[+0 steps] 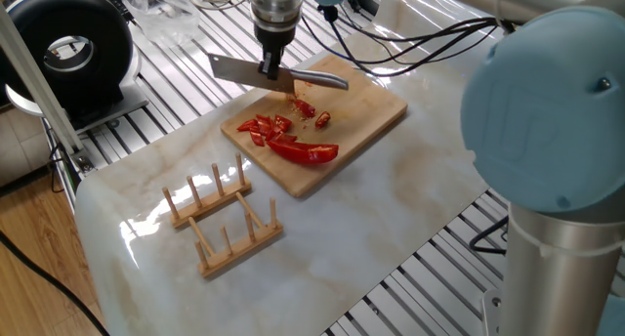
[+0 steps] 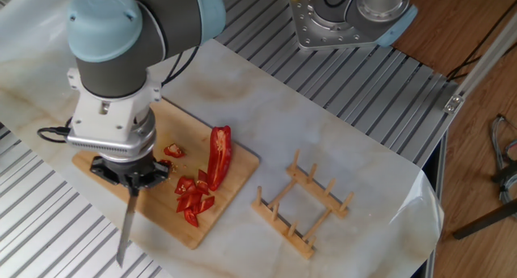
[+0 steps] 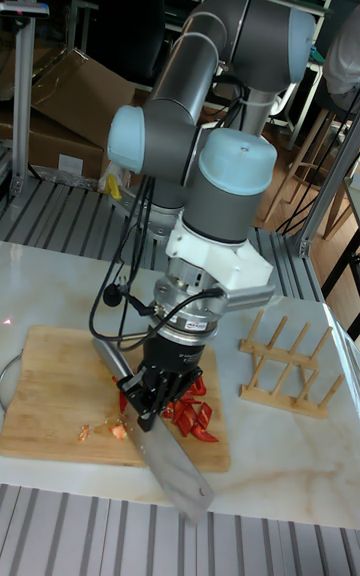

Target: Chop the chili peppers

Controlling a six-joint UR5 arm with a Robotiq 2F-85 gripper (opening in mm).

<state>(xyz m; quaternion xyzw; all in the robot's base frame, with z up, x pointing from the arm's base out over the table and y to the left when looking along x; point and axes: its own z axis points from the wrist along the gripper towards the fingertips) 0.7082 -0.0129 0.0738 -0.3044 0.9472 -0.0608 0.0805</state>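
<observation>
A wooden cutting board (image 1: 376,106) (image 2: 190,126) (image 3: 50,376) lies on the marble table. On it is one long glossy red chili pepper half (image 1: 308,152) (image 2: 218,153), with a pile of cut red pieces (image 1: 269,128) (image 2: 192,199) (image 3: 190,416) beside it. A few small bits (image 1: 311,109) (image 2: 172,150) (image 3: 112,428) lie apart from the pile. My gripper (image 1: 271,72) (image 2: 129,177) (image 3: 150,401) is shut on a knife. Its steel blade (image 1: 239,70) (image 2: 125,225) (image 3: 170,461) hangs just above the board, off to the side of the pile and not touching the peppers.
A wooden slotted rack (image 1: 223,214) (image 2: 303,205) (image 3: 285,361) lies on the marble beside the board. A black round device (image 1: 68,48) stands off the table at the far left. Cables (image 1: 410,43) trail behind the board. Ribbed aluminium rails surround the marble slab.
</observation>
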